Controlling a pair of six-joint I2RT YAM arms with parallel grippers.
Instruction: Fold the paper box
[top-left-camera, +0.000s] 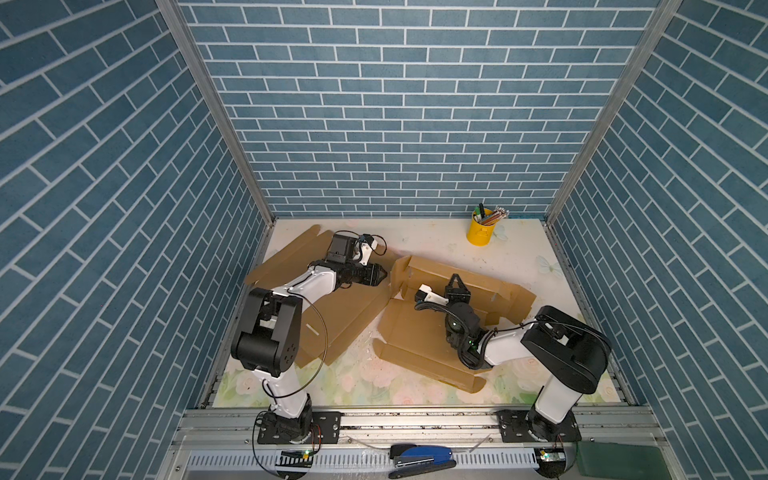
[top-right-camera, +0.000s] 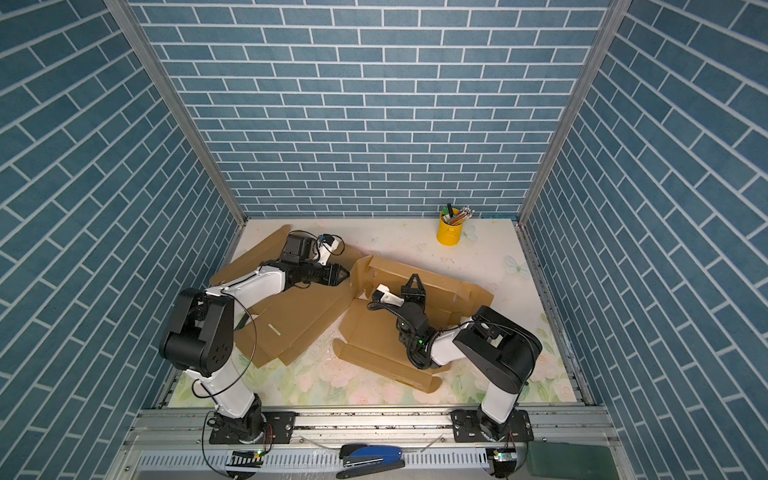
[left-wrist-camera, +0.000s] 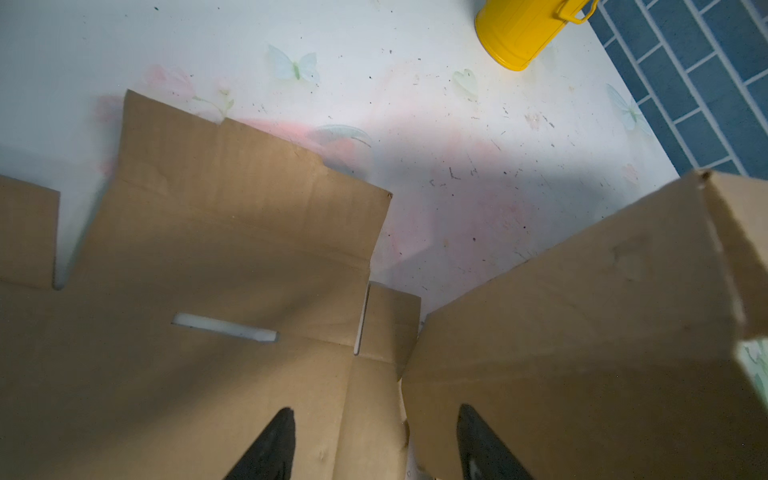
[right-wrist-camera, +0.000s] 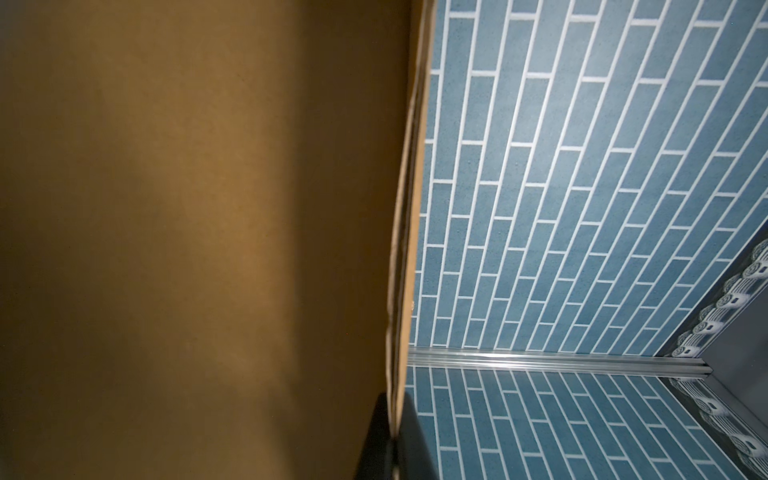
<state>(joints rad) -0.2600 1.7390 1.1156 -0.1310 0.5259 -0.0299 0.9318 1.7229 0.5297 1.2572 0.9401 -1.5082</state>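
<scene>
The brown paper box (top-left-camera: 415, 328) (top-right-camera: 370, 328) lies partly folded at mid-table, its base flat and its back and left walls raised. My right gripper (top-left-camera: 457, 280) (top-right-camera: 415, 279) is shut on the top edge of the back wall. In the right wrist view the doubled cardboard edge (right-wrist-camera: 405, 249) is pinched in the gripper (right-wrist-camera: 395, 415). My left gripper (top-left-camera: 380, 274) (top-right-camera: 341, 274) points at the outside of the box's raised left wall (left-wrist-camera: 582, 311), close to it. It is open (left-wrist-camera: 376, 419) with nothing held, and its fingers (left-wrist-camera: 282, 440) hang over cardboard.
A second, flat cardboard sheet (top-left-camera: 349, 316) (top-right-camera: 299, 316) (left-wrist-camera: 208, 249) lies under my left arm. A yellow cup of pens (top-left-camera: 480, 232) (top-right-camera: 448, 232) (left-wrist-camera: 515, 29) stands at the back right. A blue stapler (top-left-camera: 424, 459) (top-right-camera: 370, 455) rests on the front rail. Blue brick walls enclose the table.
</scene>
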